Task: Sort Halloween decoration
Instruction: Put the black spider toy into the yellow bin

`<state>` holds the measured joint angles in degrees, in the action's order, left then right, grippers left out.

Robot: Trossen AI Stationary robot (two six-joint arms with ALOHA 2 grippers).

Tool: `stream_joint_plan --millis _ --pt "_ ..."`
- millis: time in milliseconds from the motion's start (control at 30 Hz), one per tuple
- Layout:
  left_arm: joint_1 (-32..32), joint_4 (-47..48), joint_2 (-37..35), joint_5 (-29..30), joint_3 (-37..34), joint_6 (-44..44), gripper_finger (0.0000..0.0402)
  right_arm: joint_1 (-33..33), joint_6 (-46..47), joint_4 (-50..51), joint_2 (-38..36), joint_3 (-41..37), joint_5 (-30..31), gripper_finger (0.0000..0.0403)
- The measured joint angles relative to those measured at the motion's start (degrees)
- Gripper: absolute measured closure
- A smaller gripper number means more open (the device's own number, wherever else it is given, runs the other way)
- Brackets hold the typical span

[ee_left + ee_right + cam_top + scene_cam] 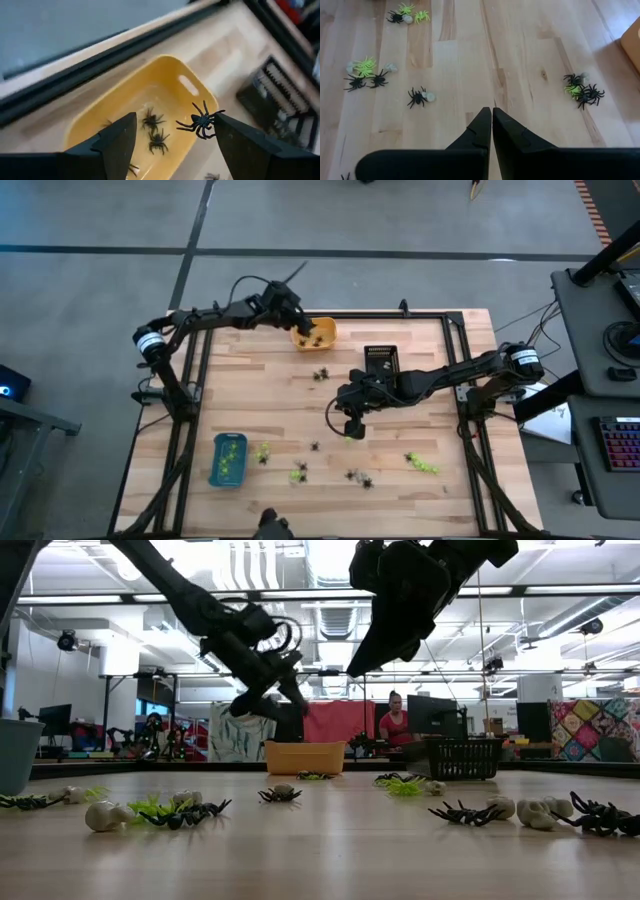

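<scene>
- Nearest the low camera, whitish skull-like trinkets (108,816) and black spiders (186,812) lie on the wooden table (330,850), with lime-green pieces (150,806) mixed among them.
- Left gripper (172,137) hangs over the orange tray (150,100) at the table's far edge, its fingers (117,140) spread wide and released.
- One black spider (200,121) shows between those fingers, close to one of them and above the tray's rim; whether it touches the finger I cannot tell.
- At least three more spiders (154,131) lie inside the orange tray, beneath the open fingers.
- Right gripper (492,127) hovers above the middle of the table, its two fingers pressed together, clenched on nothing.
- Ahead of the right gripper, on bare wood, sit a single black spider beside a whitish piece (418,97), a cluster of green and black pieces (365,72), and another cluster (582,90) off to the other side.
- From above, the black tray (381,361) stands just behind the right gripper (352,425), and the blue tray (228,459), holding green pieces, lies well apart from it near the table's front edge.
- Loose decorations (420,464) are scattered along the front of the table, between the blue tray and the right arm's side.
- A person (393,724) sits in the room beyond the table.
</scene>
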<state>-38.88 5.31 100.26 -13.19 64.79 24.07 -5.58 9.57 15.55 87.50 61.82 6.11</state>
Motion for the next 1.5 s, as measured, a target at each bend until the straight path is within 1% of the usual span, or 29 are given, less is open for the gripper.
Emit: stream_joint_plan --millis 67,233,300,367,433,500,600,633,667,700,733,833,933,1000,1067,1100,1267,1500 --pt "-0.53 -0.41 0.34 -1.38 0.02 5.18 0.0153 0.00 0.10 0.00 0.00 0.00 -0.01 0.0394" --pt "-1.17 0.76 1.08 -2.04 -0.04 16.42 0.0153 0.00 0.15 0.00 0.00 0.00 0.00 0.0394" --pt "-2.09 1.25 1.08 -4.41 0.56 16.60 0.0153 0.00 0.08 0.00 0.00 0.00 0.02 0.0394" --pt "-3.14 2.16 1.05 -8.80 1.26 18.23 0.0153 0.00 0.03 0.00 0.00 0.00 0.03 0.0394" --pt "-3.81 1.44 0.98 -11.91 2.12 17.03 0.0153 0.00 -0.08 0.02 0.00 0.00 0.86 0.0394" --pt "-3.87 1.34 0.65 -12.05 2.36 17.14 0.0153 -0.02 -0.92 0.02 0.00 0.00 5.41 0.0394" --pt "-2.84 1.17 0.58 -12.27 2.19 17.12 0.0153 0.93 -4.10 -0.81 0.00 0.00 16.61 0.0394" --pt "-2.59 1.11 0.58 -12.39 2.19 17.10 0.0153 1.95 -5.76 -1.94 0.00 0.00 19.52 0.0394" --pt "-2.39 0.88 0.58 -12.57 2.19 17.10 0.0153 3.41 -7.44 -3.36 0.00 0.00 21.03 0.0394" --pt "-2.28 0.80 0.58 -12.78 2.19 17.11 0.0153 5.18 -9.19 -5.20 0.00 0.00 21.19 0.0394" --pt "-2.23 0.83 0.58 -13.02 2.19 17.14 0.0153 7.20 -10.91 -7.37 0.00 0.00 20.15 0.0394" --pt "-1.99 0.82 0.56 -13.34 2.19 17.15 0.0153 13.85 -15.15 -14.27 0.50 0.02 13.97 0.0394" --pt "-1.78 0.86 0.53 -13.40 2.19 17.10 0.0153 19.98 -17.10 -20.33 2.12 0.04 11.60 0.0394" --pt "-1.76 0.64 0.53 -13.52 2.19 17.16 0.0153 23.42 -17.72 -23.93 3.75 0.05 7.88 0.0394" --pt "-1.72 0.05 0.53 -13.89 2.19 17.26 0.0153 26.11 -16.51 -26.80 6.02 0.79 2.54 0.0394" --pt "-1.73 -0.39 0.53 -14.36 2.19 17.22 0.0153 27.07 -15.88 -27.94 7.18 1.32 0.91 0.0394" --pt "-1.72 -0.89 0.51 -14.88 2.14 17.21 0.0153 29.00 -15.25 -28.13 11.69 3.71 -0.47 0.0394" --pt "-1.72 -1.13 0.51 -14.89 2.14 16.74 0.0153 28.91 -14.89 -27.56 14.10 5.79 2.65 0.0394"
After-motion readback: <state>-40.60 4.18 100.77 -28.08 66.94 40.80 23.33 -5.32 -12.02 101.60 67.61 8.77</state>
